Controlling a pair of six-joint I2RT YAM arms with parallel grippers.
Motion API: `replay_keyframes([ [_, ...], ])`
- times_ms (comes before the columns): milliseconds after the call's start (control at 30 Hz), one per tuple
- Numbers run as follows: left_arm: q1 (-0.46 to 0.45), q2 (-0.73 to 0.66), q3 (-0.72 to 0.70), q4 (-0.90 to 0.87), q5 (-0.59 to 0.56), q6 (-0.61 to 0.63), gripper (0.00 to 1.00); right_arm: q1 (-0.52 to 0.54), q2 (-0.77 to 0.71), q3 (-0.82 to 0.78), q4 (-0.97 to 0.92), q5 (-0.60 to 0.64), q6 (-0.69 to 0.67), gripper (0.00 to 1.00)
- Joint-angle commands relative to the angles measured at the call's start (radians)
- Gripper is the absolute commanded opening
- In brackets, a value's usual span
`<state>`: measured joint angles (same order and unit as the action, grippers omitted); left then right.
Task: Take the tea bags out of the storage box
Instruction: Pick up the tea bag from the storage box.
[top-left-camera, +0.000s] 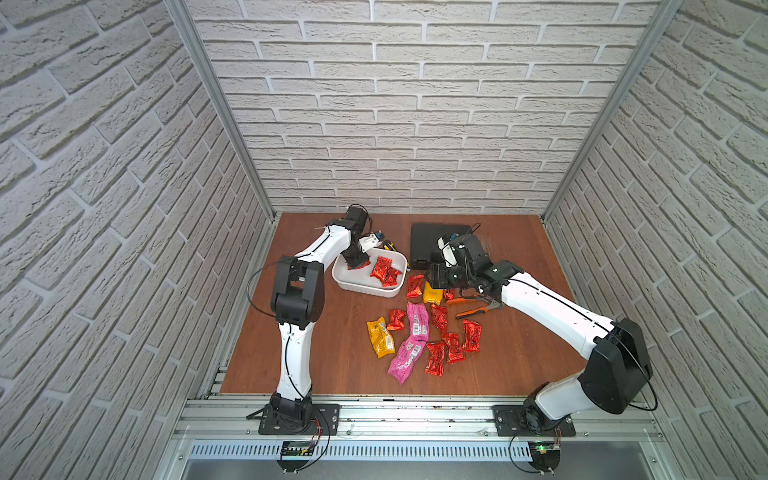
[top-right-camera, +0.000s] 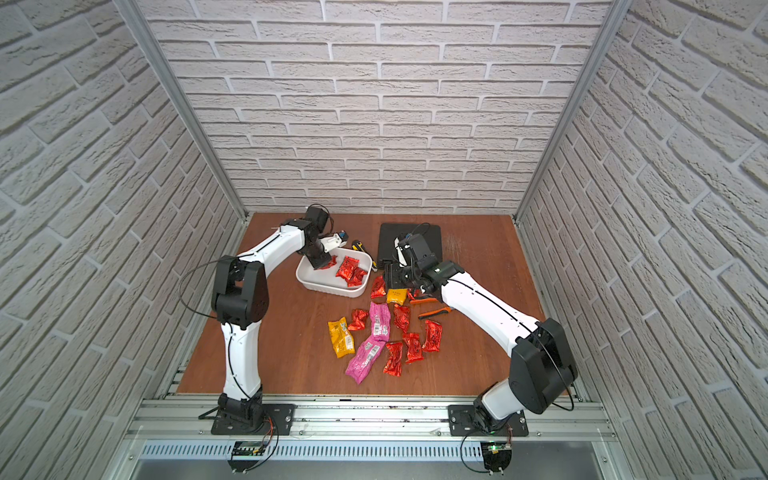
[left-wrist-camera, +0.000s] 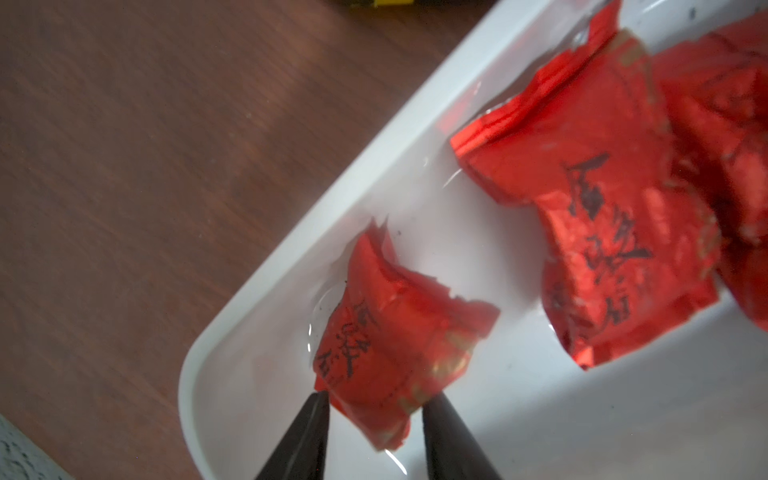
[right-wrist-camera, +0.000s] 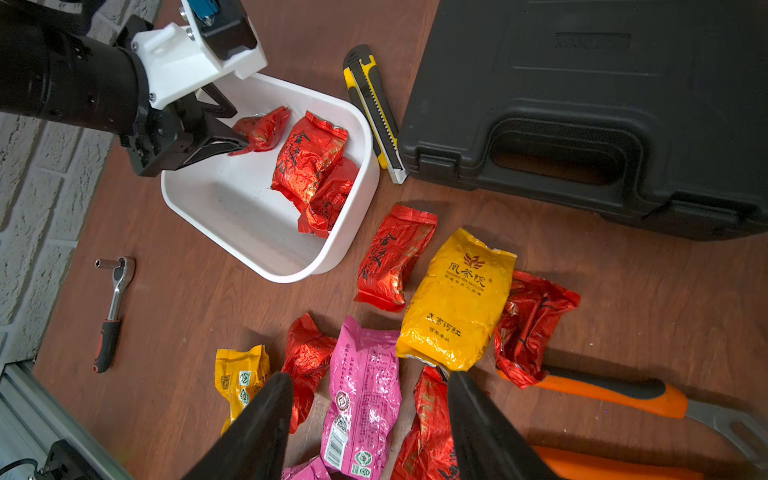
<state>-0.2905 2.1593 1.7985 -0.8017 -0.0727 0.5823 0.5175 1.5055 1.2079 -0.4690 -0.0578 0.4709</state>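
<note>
**Left gripper closes around a red sachet inside the box; right gripper hangs open over the pile**

The left gripper (left-wrist-camera: 378, 397) has its two black fingers closing on either side of one end of a small red foil sachet (left-wrist-camera: 399, 332). That sachet is inside the white plastic storage box (top-left-camera: 360, 287), toward the box's far left end in both top views. Two more crinkly red sachets (right-wrist-camera: 309, 162) overlap each other at the other side of the box, apart from the one at the left gripper.

The right gripper (right-wrist-camera: 369, 376) hangs with its fingers spread wide and nothing between them, above the tea bags (top-left-camera: 436, 332) that lie on the brown wooden table (top-left-camera: 307, 357) just outside the box. Below it are a yellow-orange foil sachet (right-wrist-camera: 457, 299), a long pink sachet with a white label (right-wrist-camera: 365, 390) and several red ones. More lie scattered nearer the robot's base.

A yellow-and-black utility knife (right-wrist-camera: 374, 108) lies between the box and a black hard case (right-wrist-camera: 582, 104). Orange-handled pliers (right-wrist-camera: 602, 390) lie beside the pile, a crumpled red sachet overlapping one handle. A small ratchet wrench (right-wrist-camera: 112, 307) lies well apart from the box.
</note>
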Motion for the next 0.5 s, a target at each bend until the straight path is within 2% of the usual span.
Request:
replay_keyframes([
  [0, 0.005, 0.019, 0.029, -0.030, 0.038, 0.003, 0.29, -0.010, 0.001, 0.030, -0.006, -0.014, -0.009, 0.64],
  [233, 0.003, -0.025, 0.019, -0.041, 0.042, 0.001, 0.01, -0.017, -0.015, 0.022, 0.002, -0.025, -0.003, 0.64],
  [467, -0.020, -0.178, -0.015, -0.042, 0.072, -0.076, 0.00, -0.017, -0.051, -0.007, 0.033, -0.070, 0.024, 0.63],
])
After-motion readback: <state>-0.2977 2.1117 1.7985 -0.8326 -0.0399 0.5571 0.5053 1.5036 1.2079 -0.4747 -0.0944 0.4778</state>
